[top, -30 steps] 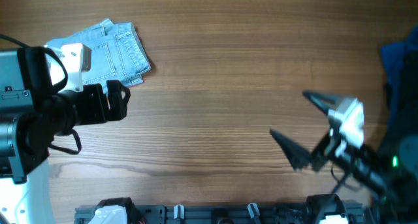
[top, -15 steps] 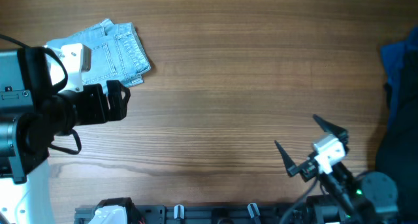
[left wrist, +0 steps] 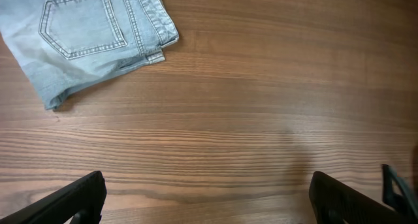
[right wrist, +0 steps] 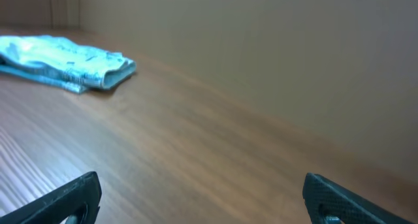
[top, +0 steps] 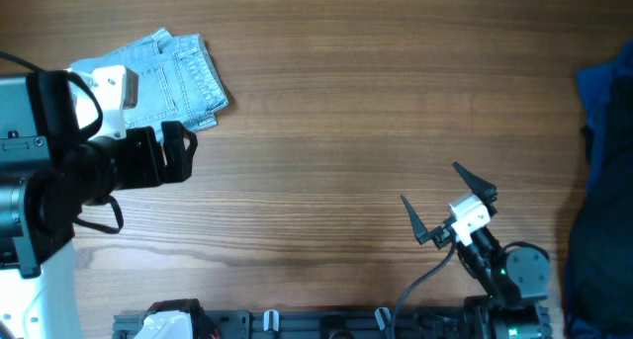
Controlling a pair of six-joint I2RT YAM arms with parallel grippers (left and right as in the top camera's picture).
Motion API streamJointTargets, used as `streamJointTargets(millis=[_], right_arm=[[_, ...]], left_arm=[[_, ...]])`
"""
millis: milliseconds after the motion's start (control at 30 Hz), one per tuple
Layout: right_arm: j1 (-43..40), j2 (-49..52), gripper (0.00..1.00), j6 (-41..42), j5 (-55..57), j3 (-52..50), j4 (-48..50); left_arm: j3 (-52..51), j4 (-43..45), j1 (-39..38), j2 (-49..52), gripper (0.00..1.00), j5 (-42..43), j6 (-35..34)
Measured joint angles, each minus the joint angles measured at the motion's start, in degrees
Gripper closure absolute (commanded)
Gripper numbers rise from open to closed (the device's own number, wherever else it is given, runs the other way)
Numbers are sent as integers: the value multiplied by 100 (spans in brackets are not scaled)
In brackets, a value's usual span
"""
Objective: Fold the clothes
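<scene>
The light blue denim shorts (top: 176,80) lie folded into a small bundle at the far left of the table. They also show in the left wrist view (left wrist: 91,34), back pocket up, and far off in the right wrist view (right wrist: 65,64). My left gripper (left wrist: 209,198) is open and empty over bare wood near the shorts; in the overhead view (top: 178,151) it sits just below them. My right gripper (top: 440,206) is open and empty at the front right, low near the table's front edge.
A dark navy blue fabric heap (top: 605,131) lies at the right edge of the table. The wooden table (top: 336,112) is bare between the shorts and the heap. A black rail with clips (top: 326,321) runs along the front edge.
My right arm has pulled back toward the front edge and turned, its open gripper now further left and lower. The left arm and the shorts have not moved.
</scene>
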Motion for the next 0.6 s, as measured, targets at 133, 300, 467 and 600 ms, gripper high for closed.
streamJointTargets(millis=[133,300,467,600], right_arm=[[0,-2,0,20,-70,-37,98],[0,-2,0,22,-83,-37,98],[0,-2,1,22,-85,-37,98],[0,-2,0,37,-85,-39,98]], left_arm=[[0,0,0,0,0,0,0],[0,-2,0,0,0,0,0],[0,-2,0,0,0,0,0],[0,0,0,0,0,0,0]])
